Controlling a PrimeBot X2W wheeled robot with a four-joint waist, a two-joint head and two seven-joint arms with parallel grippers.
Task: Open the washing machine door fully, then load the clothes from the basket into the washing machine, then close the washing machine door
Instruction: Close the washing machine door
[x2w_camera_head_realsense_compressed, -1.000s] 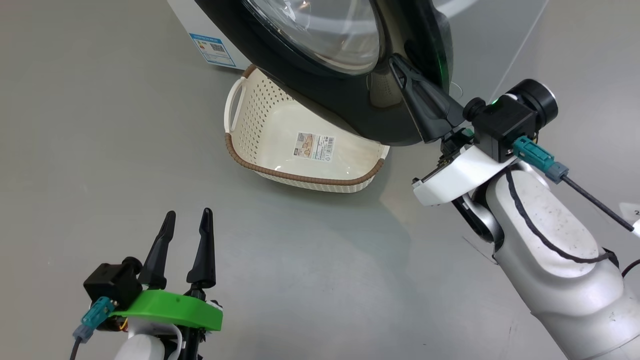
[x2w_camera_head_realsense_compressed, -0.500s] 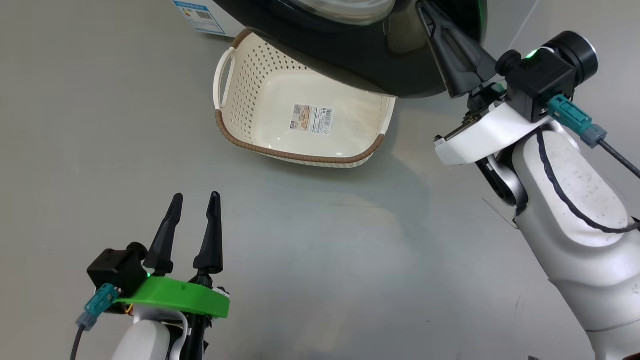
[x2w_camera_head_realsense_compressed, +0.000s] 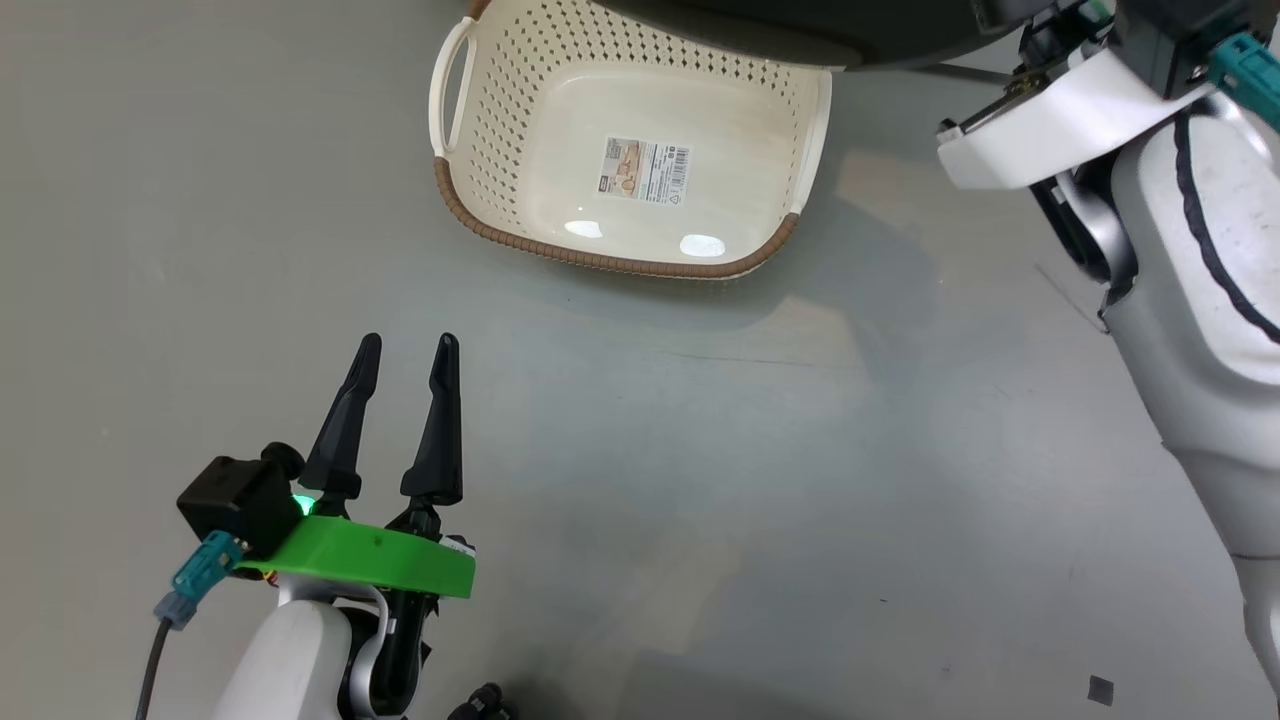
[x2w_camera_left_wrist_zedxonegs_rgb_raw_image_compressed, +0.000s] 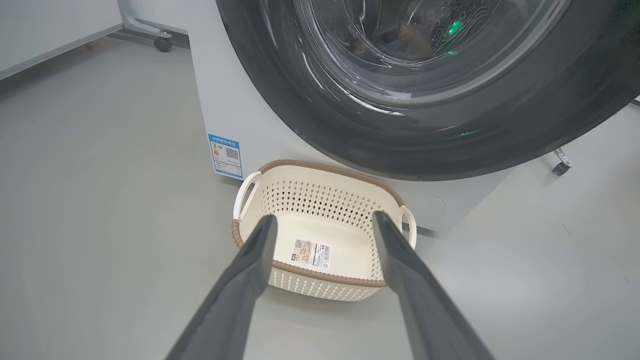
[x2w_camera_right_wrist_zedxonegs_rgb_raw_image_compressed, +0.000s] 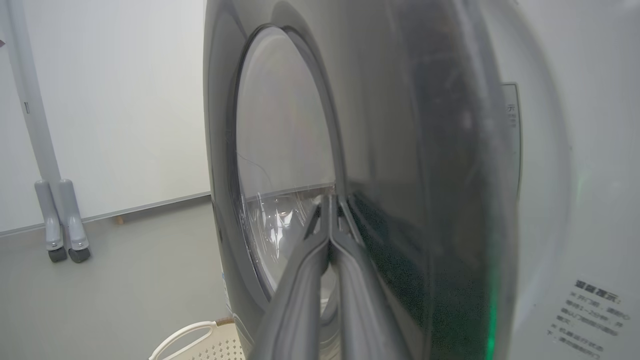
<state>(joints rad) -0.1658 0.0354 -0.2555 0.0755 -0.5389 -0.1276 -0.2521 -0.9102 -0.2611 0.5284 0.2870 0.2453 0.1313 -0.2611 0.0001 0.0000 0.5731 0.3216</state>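
Our right gripper (x2w_camera_right_wrist_zedxonegs_rgb_raw_image_compressed: 331, 202) is clenched with nothing between its fingers, and its tips lie against the washing machine door (x2w_camera_right_wrist_zedxonegs_rgb_raw_image_compressed: 425, 150) where black rim meets glass. Our left gripper (x2w_camera_head_realsense_compressed: 410, 345) hangs spread wide above the floor (x2w_camera_head_realsense_compressed: 700, 480), grasping nothing. The basket (x2w_camera_head_realsense_compressed: 620, 265) stands at the washing machine (x2w_camera_left_wrist_zedxonegs_rgb_raw_image_compressed: 240, 115) foot, below the door.

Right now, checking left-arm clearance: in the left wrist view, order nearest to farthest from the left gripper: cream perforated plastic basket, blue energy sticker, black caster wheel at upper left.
1. Cream perforated plastic basket, just ahead of the open left gripper.
2. Blue energy sticker, behind-left, on the white washing machine.
3. Black caster wheel, far upper left.
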